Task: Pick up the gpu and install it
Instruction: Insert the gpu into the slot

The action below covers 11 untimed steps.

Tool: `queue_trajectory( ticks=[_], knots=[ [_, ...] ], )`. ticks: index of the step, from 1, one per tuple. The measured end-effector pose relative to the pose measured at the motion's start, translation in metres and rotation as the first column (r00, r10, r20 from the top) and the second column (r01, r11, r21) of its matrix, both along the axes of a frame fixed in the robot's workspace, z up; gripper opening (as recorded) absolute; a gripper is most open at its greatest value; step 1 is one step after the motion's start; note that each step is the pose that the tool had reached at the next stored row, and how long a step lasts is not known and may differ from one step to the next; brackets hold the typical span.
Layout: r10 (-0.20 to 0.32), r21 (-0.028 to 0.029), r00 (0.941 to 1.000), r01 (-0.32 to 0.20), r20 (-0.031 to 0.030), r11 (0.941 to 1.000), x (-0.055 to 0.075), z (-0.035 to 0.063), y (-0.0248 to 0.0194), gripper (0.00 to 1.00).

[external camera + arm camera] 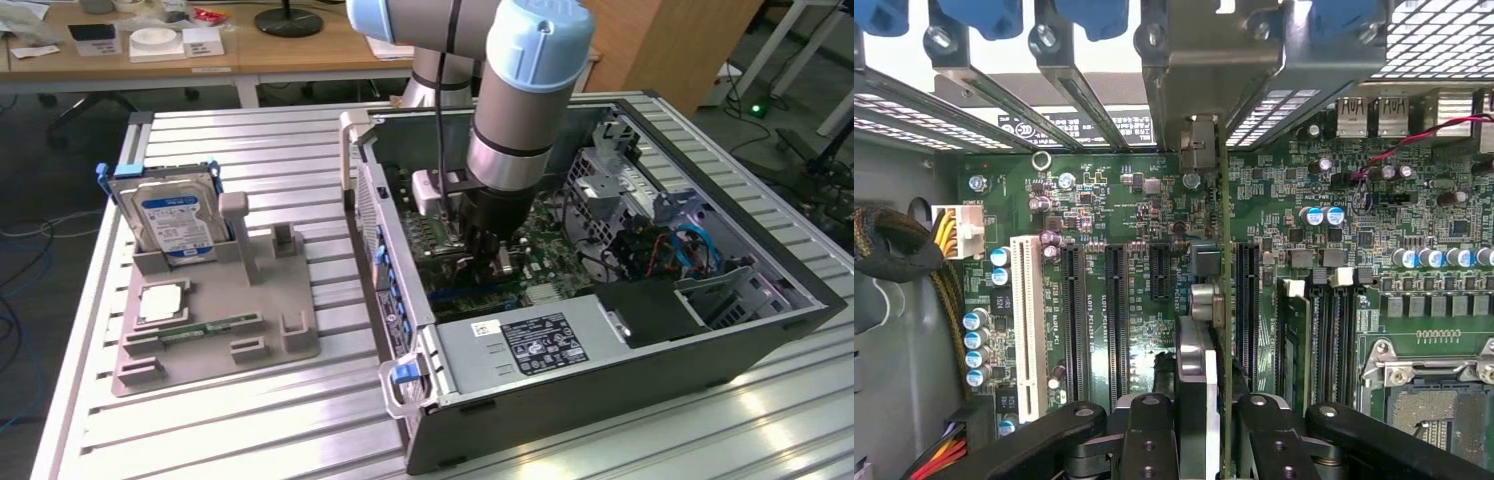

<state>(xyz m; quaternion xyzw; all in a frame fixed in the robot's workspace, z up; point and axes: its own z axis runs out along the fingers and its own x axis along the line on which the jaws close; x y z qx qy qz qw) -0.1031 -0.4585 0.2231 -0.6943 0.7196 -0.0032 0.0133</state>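
Observation:
In the wrist view the gpu (1195, 365) stands edge-on between my fingers (1152, 440), over the motherboard's (1104, 190) black expansion slots. Its silver end bracket (1199, 140) reaches the rear slot openings of the case. My gripper (1209, 445) is shut on the gpu. Whether the card's edge sits in a slot I cannot tell. In the exterior view the gripper (483, 262) points straight down inside the open computer case (601, 380), just above the motherboard, and the arm hides most of the card.
A grey fixture (254, 330) on the exterior view's left holds a silver hard drive (174, 215), a processor chip (160, 302) and a green memory stick (207, 327). Inside the case are the power supply (527, 345), blue cables (694, 245), a white slot (1026, 320), memory slots (1324, 330) and a processor socket (1444, 390).

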Motion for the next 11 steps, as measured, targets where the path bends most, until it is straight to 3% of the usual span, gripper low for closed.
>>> queue_trajectory(
  ticks=[11],
  knots=[
    [0.0, -0.0002, 1.0, 0.0, -0.0005, 1.0, -0.0002, -0.0026, 0.0, 0.28]
  ],
)
